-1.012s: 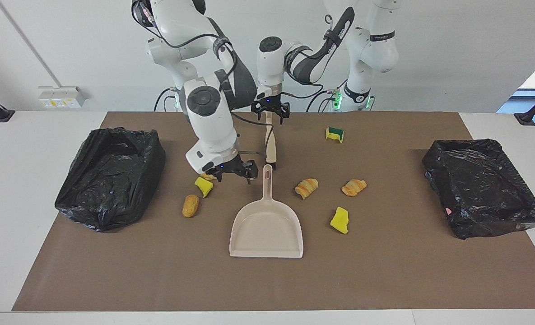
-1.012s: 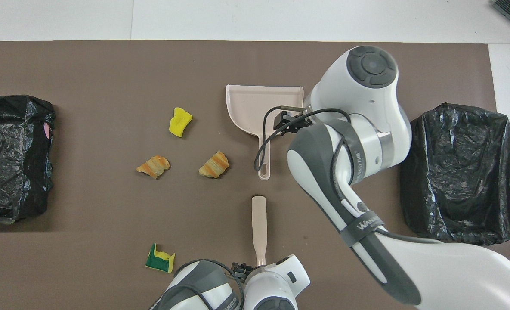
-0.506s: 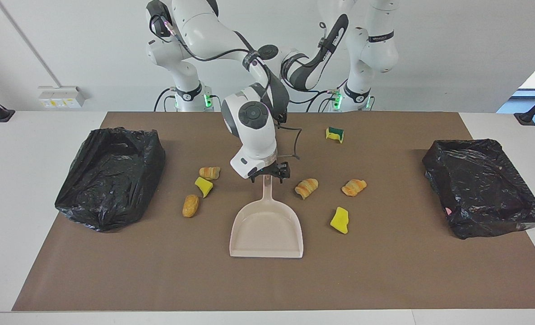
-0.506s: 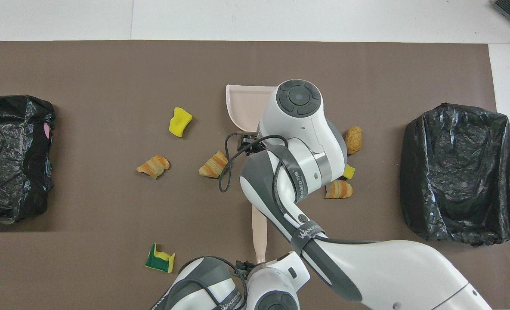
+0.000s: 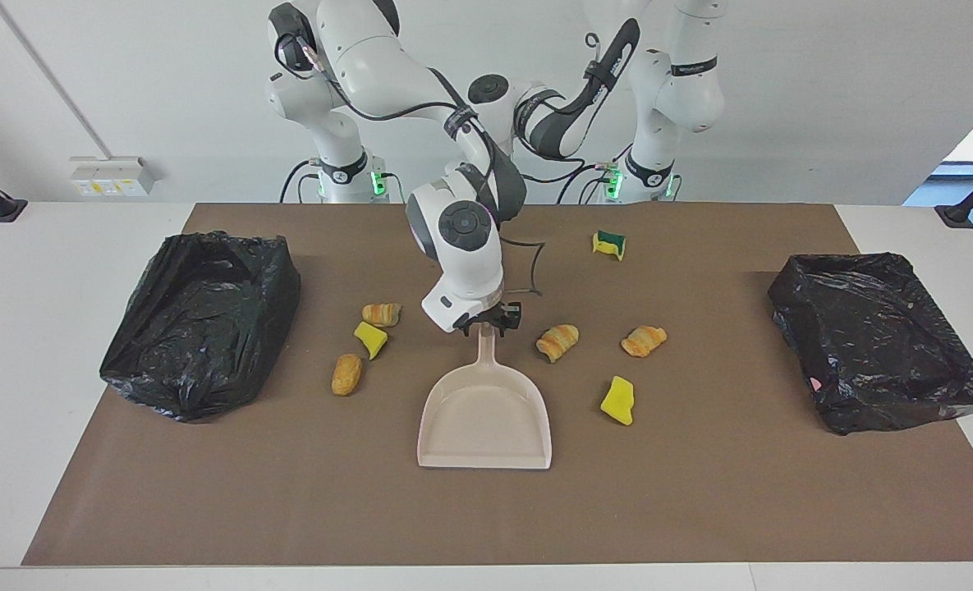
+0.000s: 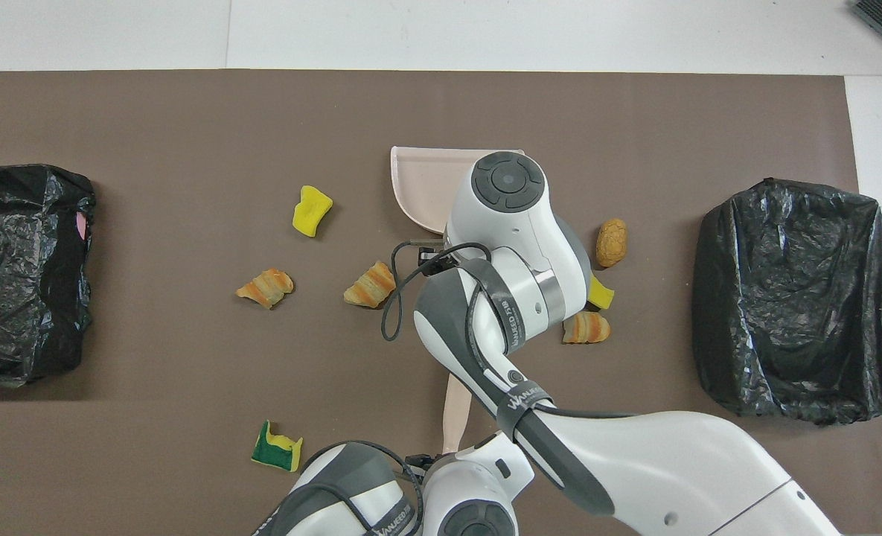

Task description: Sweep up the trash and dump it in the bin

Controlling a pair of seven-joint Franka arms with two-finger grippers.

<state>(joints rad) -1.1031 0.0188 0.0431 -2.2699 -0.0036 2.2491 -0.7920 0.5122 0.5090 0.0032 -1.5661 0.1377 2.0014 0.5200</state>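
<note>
The beige dustpan [image 5: 486, 419] lies mid-mat, its handle pointing toward the robots. My right gripper [image 5: 486, 324] is down at the handle's end, fingers closing around it. The beige brush [image 6: 455, 406] lies nearer the robots; my left gripper [image 6: 446, 455] is shut on its handle end and is hidden in the facing view. Several trash bits surround the pan: croissants [image 5: 382, 313] [image 5: 557, 341] [image 5: 644, 340], yellow sponges [image 5: 369, 339] [image 5: 618, 400], a brown nugget [image 5: 346, 373], a yellow-green sponge [image 5: 609, 244]. Black-bagged bins [image 5: 199, 320] [image 5: 876, 341] stand at both table ends.
A brown mat [image 5: 699, 492] covers the table. The right arm's elbow hangs over the brush and the dustpan's handle. Both bins stand on the mat's ends, level with the dustpan.
My right gripper swung from beside the yellow sponge to the dustpan handle and is closing on it. The left gripper closed on the brush handle, which has tilted slightly.
</note>
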